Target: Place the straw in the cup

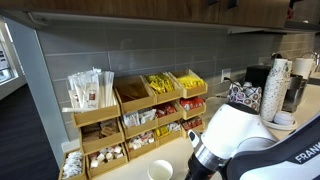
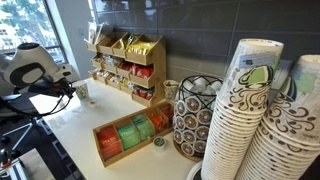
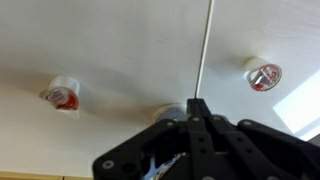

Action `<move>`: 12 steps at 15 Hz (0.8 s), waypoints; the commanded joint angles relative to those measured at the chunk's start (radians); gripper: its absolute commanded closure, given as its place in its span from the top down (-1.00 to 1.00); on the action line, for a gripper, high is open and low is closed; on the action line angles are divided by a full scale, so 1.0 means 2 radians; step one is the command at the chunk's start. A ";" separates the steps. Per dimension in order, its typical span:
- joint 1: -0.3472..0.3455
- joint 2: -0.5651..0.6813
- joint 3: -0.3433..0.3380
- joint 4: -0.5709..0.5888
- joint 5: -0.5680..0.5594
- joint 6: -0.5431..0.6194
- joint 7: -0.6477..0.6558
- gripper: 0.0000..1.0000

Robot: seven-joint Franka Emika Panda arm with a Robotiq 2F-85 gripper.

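Observation:
In the wrist view my gripper [image 3: 198,104] is shut on a thin white straw [image 3: 205,50]. The straw runs straight away from the fingertips over the pale counter. Just behind the fingertips the round rim of the white cup [image 3: 168,108] peeks out, mostly hidden by the gripper body. In an exterior view the cup [image 1: 160,170] stands at the bottom edge of the counter, left of the arm's wrist [image 1: 205,158]. In an exterior view the gripper [image 2: 73,88] hangs over the counter's far left end, close to the small cup [image 2: 83,91].
Two small creamer pots [image 3: 62,96] [image 3: 265,75] lie on the counter either side of the straw. A wooden condiment rack [image 1: 130,115] lines the wall. A tea box [image 2: 130,137], a pod holder [image 2: 195,115] and tall stacks of patterned cups [image 2: 250,120] fill the counter.

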 commanded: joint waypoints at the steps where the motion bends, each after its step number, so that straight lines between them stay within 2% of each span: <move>1: 0.012 -0.034 -0.013 -0.006 0.032 -0.032 -0.035 -0.99; 5: 0.040 -0.062 -0.048 -0.007 0.027 -0.061 -0.044 -0.99; 12: 0.080 -0.100 -0.089 -0.007 0.026 -0.063 -0.067 -0.99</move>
